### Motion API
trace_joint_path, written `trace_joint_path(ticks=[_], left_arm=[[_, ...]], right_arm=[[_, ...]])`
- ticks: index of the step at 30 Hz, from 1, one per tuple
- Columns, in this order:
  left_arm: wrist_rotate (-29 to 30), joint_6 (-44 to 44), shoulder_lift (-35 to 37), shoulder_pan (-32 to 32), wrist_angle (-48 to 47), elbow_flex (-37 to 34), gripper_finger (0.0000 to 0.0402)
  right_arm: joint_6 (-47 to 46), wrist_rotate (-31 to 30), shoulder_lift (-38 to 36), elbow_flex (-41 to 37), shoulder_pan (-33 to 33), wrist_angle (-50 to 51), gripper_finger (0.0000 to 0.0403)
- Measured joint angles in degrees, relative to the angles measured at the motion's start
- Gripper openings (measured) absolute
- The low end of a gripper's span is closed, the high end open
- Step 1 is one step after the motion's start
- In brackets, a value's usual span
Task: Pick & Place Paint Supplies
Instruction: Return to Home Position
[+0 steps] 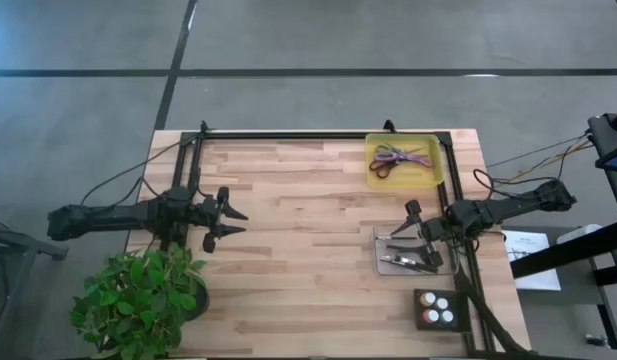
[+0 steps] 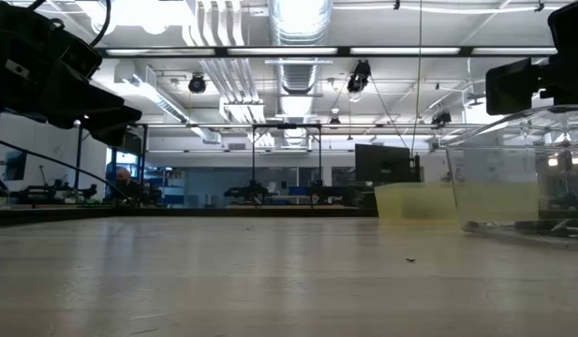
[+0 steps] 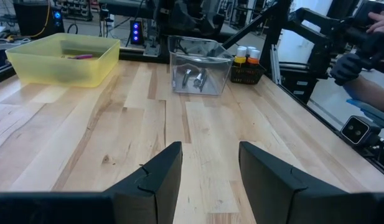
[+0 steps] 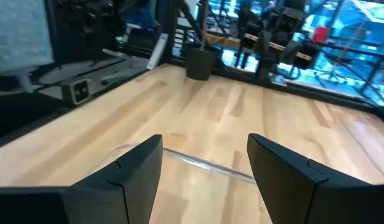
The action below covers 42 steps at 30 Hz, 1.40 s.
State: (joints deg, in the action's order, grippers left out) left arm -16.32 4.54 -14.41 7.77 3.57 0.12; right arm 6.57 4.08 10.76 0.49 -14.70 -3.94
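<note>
Scissors [image 1: 396, 159] with purple, green and red handles lie in a yellow tray [image 1: 433, 170] at the far right of the table. A clear box [image 1: 380, 255] nearer on the right holds thin dark brushes [image 1: 408, 262]; the left wrist view shows them as grey items [image 3: 192, 79]. Paint bottles [image 1: 437, 309] stand in a black holder by the near right corner. My right gripper [image 1: 420, 230] hovers open over the clear box, whose rim [image 4: 204, 162] shows between its fingers. My left gripper [image 1: 231, 222] waits open at the left side, above bare wood.
A leafy potted plant [image 1: 138, 295] stands at the near left corner, just nearer than my left arm. A black frame rail [image 1: 318, 135] runs along the far edge. A person's gloved hand [image 3: 350, 64] shows beyond the table's near side. Bare wood [image 1: 308, 240] lies between the arms.
</note>
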Motion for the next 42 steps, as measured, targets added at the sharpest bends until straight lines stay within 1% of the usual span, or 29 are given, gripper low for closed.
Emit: trace_joint_path(ticks=[4, 7, 12, 20, 42], left_arm=[[0.0, 0.0, 0.0, 0.0, 0.0, 0.0, 0.0165], [0.0, 0.0, 0.0, 0.0, 0.0, 0.0, 0.0165], [0.0, 0.0, 0.0, 0.0, 0.0, 0.0, 0.0165], [0.0, 0.0, 0.0, 0.0, 0.0, 0.0, 0.0165], [0.0, 0.0, 0.0, 0.0, 0.0, 0.0, 0.0165]], right_arm=[[1.8, -3.1, -2.7, 0.0, 0.0, 3.1, 0.0234], [3.3, -4.1, -3.9, 0.0, 0.0, 3.4, 0.0234], [2.5, -4.2, -4.0, 0.0, 0.0, 3.4, 0.0234], [-1.9, -4.2, -3.8, 0.0, 0.0, 3.4, 0.0234], [-1.9, -4.2, -3.8, 0.0, 0.0, 3.4, 0.0234]])
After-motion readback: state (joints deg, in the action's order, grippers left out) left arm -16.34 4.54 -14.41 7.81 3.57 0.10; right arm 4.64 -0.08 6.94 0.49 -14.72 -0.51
